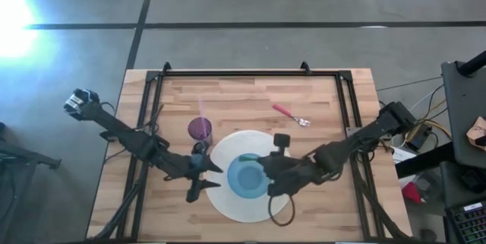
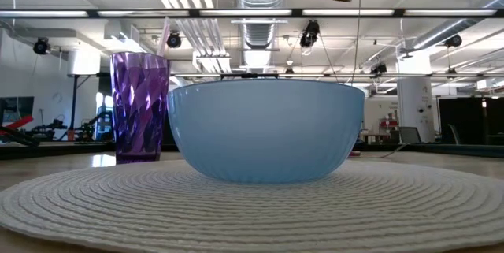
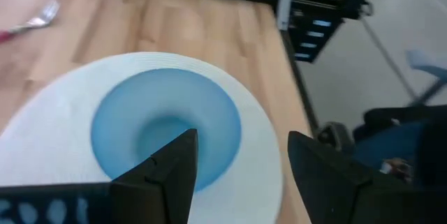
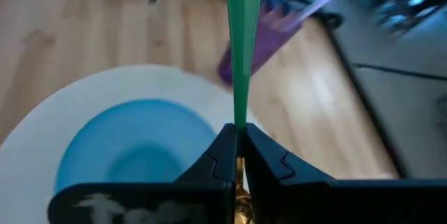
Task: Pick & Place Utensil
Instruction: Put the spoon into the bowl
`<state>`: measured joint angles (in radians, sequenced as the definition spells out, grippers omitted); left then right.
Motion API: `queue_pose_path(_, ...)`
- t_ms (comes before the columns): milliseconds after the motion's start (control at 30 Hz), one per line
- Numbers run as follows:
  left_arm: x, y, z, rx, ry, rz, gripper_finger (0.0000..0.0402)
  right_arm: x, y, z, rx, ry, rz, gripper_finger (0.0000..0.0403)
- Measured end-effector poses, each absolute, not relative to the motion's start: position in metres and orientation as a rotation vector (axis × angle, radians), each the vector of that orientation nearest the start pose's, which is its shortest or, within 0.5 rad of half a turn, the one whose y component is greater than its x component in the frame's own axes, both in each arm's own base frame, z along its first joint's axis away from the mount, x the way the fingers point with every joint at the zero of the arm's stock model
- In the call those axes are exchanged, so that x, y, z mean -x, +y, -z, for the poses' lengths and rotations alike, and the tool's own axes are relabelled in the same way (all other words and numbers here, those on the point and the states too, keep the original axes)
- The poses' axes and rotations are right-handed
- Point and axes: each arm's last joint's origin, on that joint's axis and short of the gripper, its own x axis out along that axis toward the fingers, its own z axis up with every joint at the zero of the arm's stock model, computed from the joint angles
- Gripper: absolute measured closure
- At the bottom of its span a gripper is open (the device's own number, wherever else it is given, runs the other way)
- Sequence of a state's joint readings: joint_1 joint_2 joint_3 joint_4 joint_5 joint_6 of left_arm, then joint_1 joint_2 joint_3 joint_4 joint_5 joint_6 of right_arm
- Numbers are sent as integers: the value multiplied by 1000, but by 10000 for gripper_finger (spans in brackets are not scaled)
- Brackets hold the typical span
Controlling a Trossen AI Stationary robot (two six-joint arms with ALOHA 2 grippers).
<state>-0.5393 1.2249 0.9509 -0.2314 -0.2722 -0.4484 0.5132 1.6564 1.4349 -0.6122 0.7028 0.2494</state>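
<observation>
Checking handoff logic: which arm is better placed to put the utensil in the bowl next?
Right. The right gripper is already shut on the green-handled utensil, above the blue bowl on the white placemat. The left gripper is open and empty beside the bowl.

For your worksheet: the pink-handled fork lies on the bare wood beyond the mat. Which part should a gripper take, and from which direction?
Grip the fork at its pink handle, coming straight down with the fingers across it. It lies flat and alone on the table, and the handle is its longest, straightest part.
</observation>
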Motion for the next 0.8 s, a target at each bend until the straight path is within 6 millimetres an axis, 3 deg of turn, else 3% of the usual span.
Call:
queue_pose_path(233, -245, -141, -305, 239, 398, 17, 188, -331, 175, -303, 296, 545, 459, 392)
queue_pose_path(467, -250, -138, -315, 207, 231, -169, 188, -340, 183, -299, 282, 437, 588, 392)
queue_pose_path(800, -253, -138, -332, 139, 75, -202, 188, -348, 184, -297, 302, 378, 655, 392)
